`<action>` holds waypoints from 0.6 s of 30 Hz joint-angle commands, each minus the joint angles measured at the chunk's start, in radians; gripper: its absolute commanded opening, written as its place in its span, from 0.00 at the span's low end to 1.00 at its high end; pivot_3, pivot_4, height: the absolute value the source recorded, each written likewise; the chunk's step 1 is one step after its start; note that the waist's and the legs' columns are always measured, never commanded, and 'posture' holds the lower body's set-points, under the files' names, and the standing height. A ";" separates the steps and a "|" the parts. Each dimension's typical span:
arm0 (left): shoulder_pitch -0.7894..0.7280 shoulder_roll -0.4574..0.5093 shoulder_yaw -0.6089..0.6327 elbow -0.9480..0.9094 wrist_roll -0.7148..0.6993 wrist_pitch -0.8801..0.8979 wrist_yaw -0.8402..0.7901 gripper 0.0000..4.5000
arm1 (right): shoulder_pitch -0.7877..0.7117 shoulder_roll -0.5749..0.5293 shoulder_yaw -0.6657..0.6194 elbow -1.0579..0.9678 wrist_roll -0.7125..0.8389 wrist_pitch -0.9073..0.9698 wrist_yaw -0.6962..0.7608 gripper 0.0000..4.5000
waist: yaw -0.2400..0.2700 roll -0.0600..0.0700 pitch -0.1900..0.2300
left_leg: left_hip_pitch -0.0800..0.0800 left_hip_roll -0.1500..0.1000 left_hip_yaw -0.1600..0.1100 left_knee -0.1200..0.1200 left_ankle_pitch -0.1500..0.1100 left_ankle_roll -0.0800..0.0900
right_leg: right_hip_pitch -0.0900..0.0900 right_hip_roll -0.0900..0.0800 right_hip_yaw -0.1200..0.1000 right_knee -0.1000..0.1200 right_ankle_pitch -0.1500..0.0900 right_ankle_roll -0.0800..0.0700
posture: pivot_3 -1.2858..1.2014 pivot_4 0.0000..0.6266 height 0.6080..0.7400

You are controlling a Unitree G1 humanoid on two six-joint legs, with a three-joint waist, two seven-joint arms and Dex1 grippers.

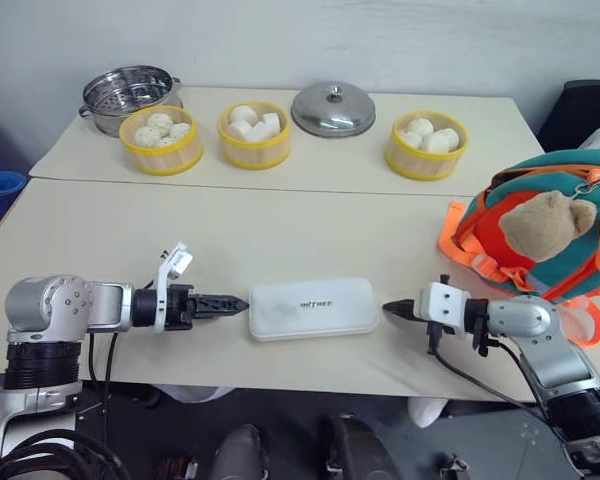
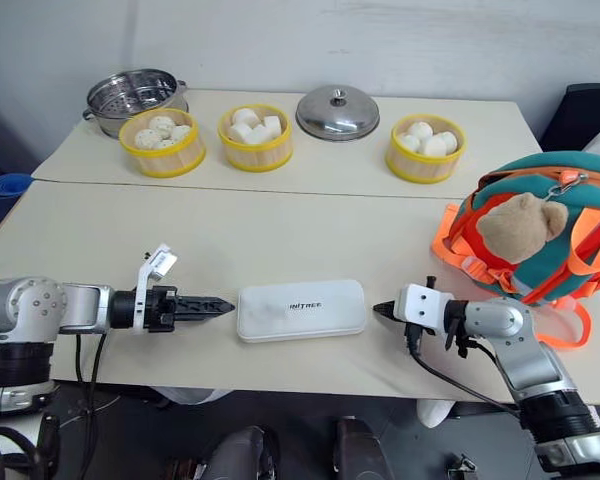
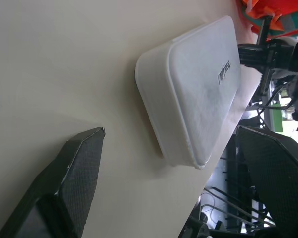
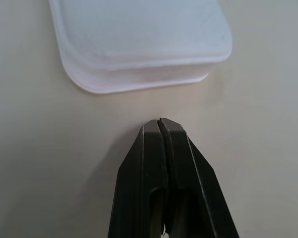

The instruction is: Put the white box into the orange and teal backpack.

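The white box [image 1: 312,308] lies flat near the table's front edge, small dark lettering on its lid. My left gripper [image 1: 242,302] points at its left end from just beside it; in the left wrist view its fingers [image 3: 74,173] stand wide apart, open, with the box [image 3: 198,94] a little ahead of them. My right gripper [image 1: 388,309] points at the box's right end, a small gap away, shut and empty [image 4: 160,121]. The orange and teal backpack [image 1: 550,230] stands at the table's right edge, a tan bear head on its front.
Along the back of the table [image 1: 130,240] stand three yellow-rimmed bowls of white buns [image 1: 161,139] [image 1: 253,133] [image 1: 427,143], a steel steamer pot [image 1: 130,95] and a steel lid [image 1: 332,108]. A black chair [image 1: 585,105] is at the far right.
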 commanded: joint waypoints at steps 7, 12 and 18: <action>-0.053 -0.105 -0.012 0.179 -0.179 0.026 0.133 0.99 | -0.039 0.025 0.053 0.025 -0.032 -0.027 0.003 0.00 | 0.000 0.001 -0.001 | 0.000 -0.001 -0.001 0.000 0.000 0.000 | 0.000 -0.001 -0.001 0.001 0.000 0.000 | 0.52 0.24 1.00; -0.102 -0.088 -0.092 0.251 -0.271 0.026 0.171 0.99 | -0.070 0.026 0.048 0.056 -0.032 -0.028 0.004 0.00 | -0.001 0.001 -0.001 | 0.000 -0.001 -0.001 0.000 0.000 0.000 | 0.000 -0.001 -0.001 0.000 0.000 0.000 | 0.52 0.24 1.00; -0.199 -0.189 -0.062 0.385 -0.280 0.026 0.277 0.99 | -0.082 0.047 0.058 0.040 -0.023 -0.025 0.015 0.00 | 0.002 0.001 -0.001 | 0.000 -0.001 -0.001 0.001 0.000 0.000 | 0.000 -0.001 -0.001 0.000 0.000 0.001 | 0.52 0.24 1.00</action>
